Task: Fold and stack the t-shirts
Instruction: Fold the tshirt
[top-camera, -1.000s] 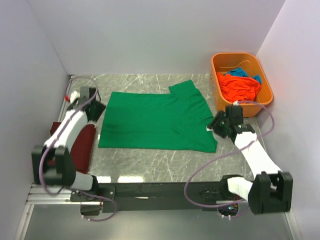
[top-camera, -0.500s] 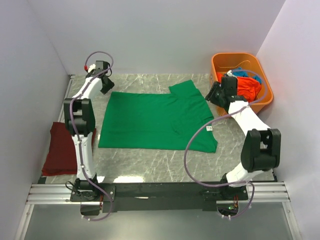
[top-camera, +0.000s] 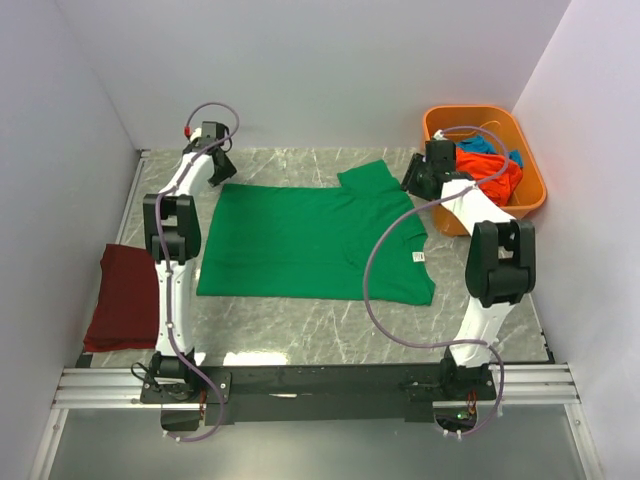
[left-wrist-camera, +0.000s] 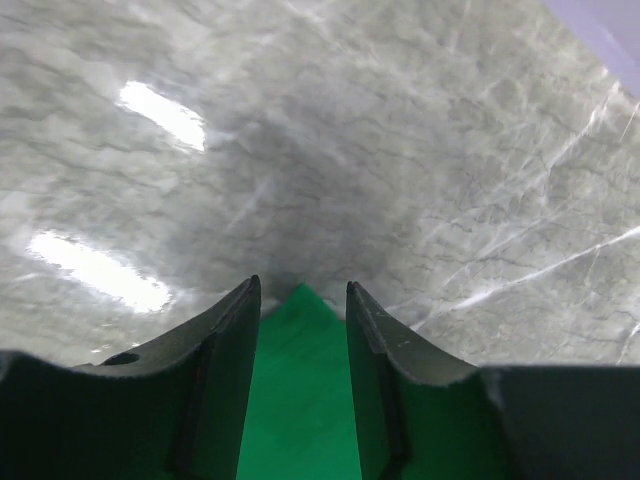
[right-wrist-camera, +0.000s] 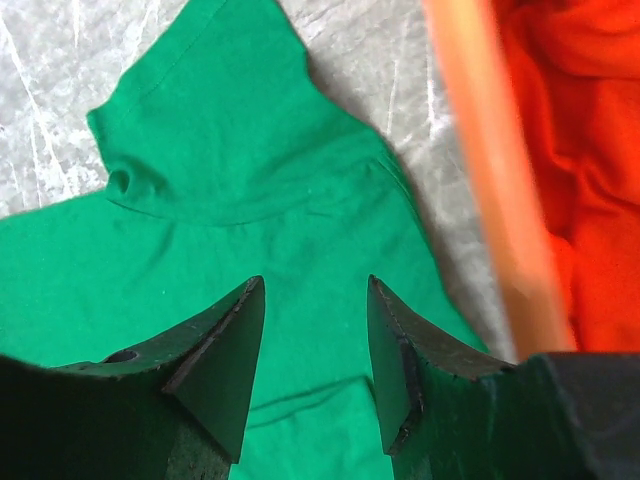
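Site: a robot lab bench, as I see it through my cameras.

- Plain pale walls (top-camera: 330, 70) box the bench in on three sides.
- Grey marble-pattern table top (top-camera: 300, 320).
- A metal rail (top-camera: 320, 385) runs along the near edge. My left arm (top-camera: 167, 290) and right arm (top-camera: 497, 255) are bolted to it.
- Purple cables (top-camera: 367, 270) loop loose along both arms.
- An orange tub (top-camera: 470, 110) of clothes (top-camera: 490, 175) sits in the far right corner.
- A green shirt (top-camera: 310, 240) lies flat mid-table.

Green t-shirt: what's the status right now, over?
Left end effector open over far-left corner. Right end effector open above sleeve end, beside orange tub. Green t-shirt flat, ungripped. Nothing blocking.
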